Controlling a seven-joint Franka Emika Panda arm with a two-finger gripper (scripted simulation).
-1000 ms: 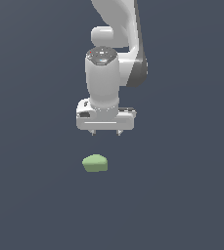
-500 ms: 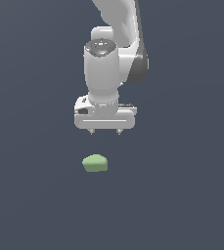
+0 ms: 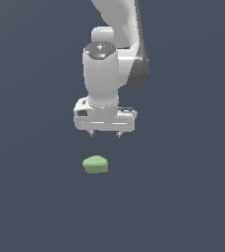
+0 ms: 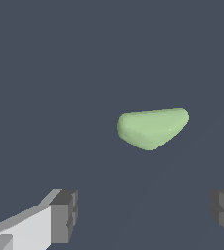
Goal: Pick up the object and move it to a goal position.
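Note:
The object is a small pale green rounded lump lying on the dark grey floor. My gripper hangs above it and slightly toward the exterior view's right, with a clear gap between fingertips and lump. In the wrist view the object lies ahead of the two dark finger pads, which stand wide apart with nothing between them. The gripper is open and holds nothing.
The white arm rises behind the gripper toward the top of the exterior view. A flat dark grey surface surrounds the lump on all sides.
The gripper has stayed at about the same place and height over the object. The object has not moved.

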